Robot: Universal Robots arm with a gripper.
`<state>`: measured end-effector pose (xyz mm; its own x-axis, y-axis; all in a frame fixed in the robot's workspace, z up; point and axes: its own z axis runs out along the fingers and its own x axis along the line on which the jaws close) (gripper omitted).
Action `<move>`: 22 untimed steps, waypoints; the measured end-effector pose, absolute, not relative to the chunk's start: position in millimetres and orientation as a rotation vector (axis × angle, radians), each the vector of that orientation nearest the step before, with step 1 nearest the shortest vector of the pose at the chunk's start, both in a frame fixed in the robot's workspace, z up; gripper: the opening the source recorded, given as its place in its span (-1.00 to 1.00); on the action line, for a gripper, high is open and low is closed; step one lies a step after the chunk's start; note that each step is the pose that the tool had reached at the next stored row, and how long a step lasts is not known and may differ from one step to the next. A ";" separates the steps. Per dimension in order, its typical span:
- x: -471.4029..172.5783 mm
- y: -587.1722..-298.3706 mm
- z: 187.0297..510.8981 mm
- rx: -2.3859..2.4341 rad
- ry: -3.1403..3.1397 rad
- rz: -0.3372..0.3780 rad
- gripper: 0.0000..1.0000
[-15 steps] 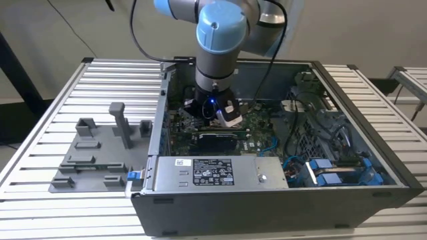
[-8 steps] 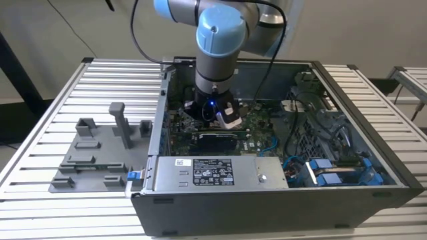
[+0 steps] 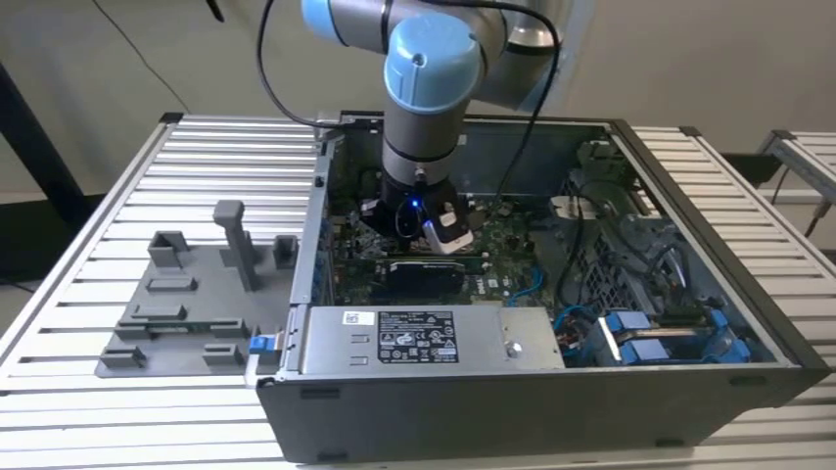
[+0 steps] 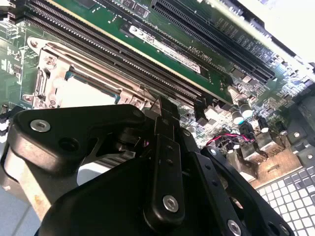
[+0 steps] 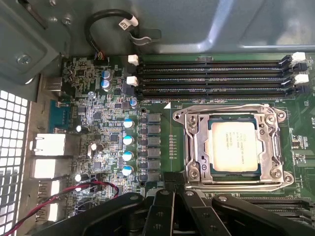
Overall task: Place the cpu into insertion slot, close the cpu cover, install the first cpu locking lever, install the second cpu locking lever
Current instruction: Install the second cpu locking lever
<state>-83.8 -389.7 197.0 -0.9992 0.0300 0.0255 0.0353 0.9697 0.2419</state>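
We see soft, even room light in the exterior view, with a blue glow at the arm's wrist (image 3: 413, 205). In the first wrist view the cpu (image 5: 235, 146) glares pale. In the second wrist view the gripper (image 4: 147, 187) blurs dark.

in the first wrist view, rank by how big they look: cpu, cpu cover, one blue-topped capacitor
1. cpu cover, the silver frame lying around the chip.
2. cpu, seated inside that frame.
3. blue-topped capacitor, far smaller than either.
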 end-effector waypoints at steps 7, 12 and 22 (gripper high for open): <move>-83.7 -389.5 195.7 -0.052 -3.098 -0.363 -0.79; -83.4 -388.9 194.9 -0.052 -3.100 -0.335 -0.79; -83.9 -389.0 215.8 -0.054 -3.090 -0.323 -0.79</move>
<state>-83.9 -389.0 215.8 -0.9988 0.0313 0.0374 0.0383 0.9777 0.2063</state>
